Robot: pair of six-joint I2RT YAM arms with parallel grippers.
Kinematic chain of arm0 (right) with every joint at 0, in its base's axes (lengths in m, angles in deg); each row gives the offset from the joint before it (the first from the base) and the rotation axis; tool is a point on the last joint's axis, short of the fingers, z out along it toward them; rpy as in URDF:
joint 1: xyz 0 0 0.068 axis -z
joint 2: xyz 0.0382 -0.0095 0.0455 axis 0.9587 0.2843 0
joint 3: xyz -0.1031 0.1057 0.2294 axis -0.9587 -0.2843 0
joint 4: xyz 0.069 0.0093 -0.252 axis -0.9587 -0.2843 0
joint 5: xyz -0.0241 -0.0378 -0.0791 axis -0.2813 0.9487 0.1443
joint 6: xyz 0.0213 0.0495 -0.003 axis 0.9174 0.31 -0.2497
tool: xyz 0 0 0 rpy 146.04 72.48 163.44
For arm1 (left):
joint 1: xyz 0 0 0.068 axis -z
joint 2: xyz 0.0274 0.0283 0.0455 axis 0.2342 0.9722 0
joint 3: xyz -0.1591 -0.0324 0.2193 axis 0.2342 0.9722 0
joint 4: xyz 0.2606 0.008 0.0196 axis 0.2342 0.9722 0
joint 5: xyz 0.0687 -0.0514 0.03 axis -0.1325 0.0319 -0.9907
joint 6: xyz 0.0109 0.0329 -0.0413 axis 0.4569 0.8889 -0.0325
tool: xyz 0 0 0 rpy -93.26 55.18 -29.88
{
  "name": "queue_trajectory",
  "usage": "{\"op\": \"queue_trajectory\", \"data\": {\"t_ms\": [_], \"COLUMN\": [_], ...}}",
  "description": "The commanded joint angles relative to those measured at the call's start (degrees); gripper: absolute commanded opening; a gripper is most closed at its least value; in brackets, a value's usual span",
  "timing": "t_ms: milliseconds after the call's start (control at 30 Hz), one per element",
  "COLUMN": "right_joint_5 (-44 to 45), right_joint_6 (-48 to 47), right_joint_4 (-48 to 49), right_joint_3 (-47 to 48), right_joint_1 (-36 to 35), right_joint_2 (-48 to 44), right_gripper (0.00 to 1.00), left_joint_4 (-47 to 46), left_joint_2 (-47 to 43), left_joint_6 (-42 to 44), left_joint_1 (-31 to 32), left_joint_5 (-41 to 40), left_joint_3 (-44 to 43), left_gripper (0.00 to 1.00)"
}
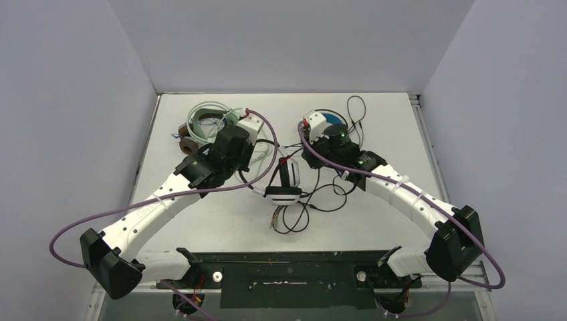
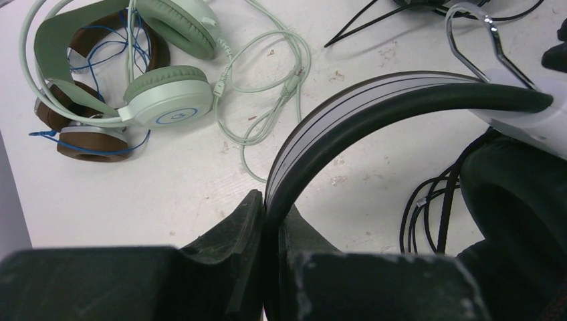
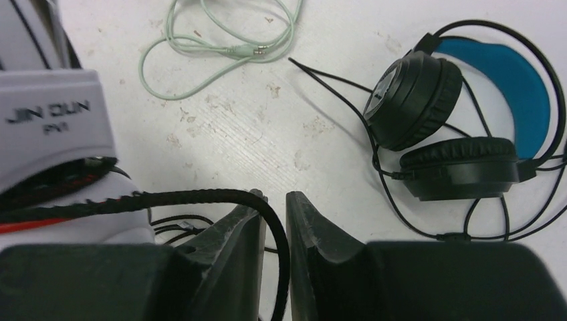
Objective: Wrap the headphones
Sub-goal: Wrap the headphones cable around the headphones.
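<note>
The white headphones with black stripes (image 1: 286,180) are held up over the table's middle. My left gripper (image 2: 271,207) is shut on their striped headband (image 2: 374,100); the black ear pad (image 2: 515,194) is at the right. My right gripper (image 3: 275,200) is slightly open, with their black braided cord (image 3: 200,196) across its fingers, next to the white earcup (image 3: 53,127). The mint green headphones (image 2: 167,100) rest on the brown headphones (image 2: 87,137) at the back left. The black headphones with a blue headband (image 3: 455,134) lie at the back, right of my right gripper.
Loose loops of black cord (image 1: 294,217) trail toward the table's near edge. The mint cord (image 3: 220,47) lies coiled between the two arms. In the top view my left gripper (image 1: 249,170) and right gripper (image 1: 314,160) flank the white headphones. Grey walls enclose the table (image 1: 220,221).
</note>
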Motion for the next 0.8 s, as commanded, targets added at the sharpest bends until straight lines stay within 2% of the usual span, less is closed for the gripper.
{"op": "queue_trajectory", "data": {"t_ms": [0,67,167,300,500,767], "right_joint_5": [-1.5,-1.4,-1.0,-3.2,-9.1,-15.6], "right_joint_6": [2.4,2.8,3.0,3.9,7.6,12.6], "right_joint_4": [5.5,5.4,6.0,10.6,27.7,47.3], "right_joint_3": [-2.8,-3.3,-4.1,-7.2,-18.0,-28.3], "right_joint_1": [1.1,1.3,1.8,2.5,4.0,5.4], "right_joint_2": [-2.5,-2.3,-1.9,-2.6,-7.0,-9.5], "right_gripper": [0.2,0.2,0.21,0.23,0.3,0.43], "left_joint_4": [-0.4,-0.6,0.2,4.3,13.2,14.6], "left_joint_2": [-2.6,-2.9,-3.3,-2.1,1.0,1.5], "left_joint_6": [-4.6,-4.4,-4.9,-10.4,-18.5,-28.2], "left_joint_1": [0.1,0.1,0.0,-0.5,-1.0,-2.6], "left_joint_5": [-0.3,-0.7,3.1,5.3,8.8,15.4], "left_joint_3": [-4.3,-4.2,-5.2,-9.8,-20.7,-26.5], "left_gripper": [0.0,0.0,0.0,0.0,0.0,0.0]}}
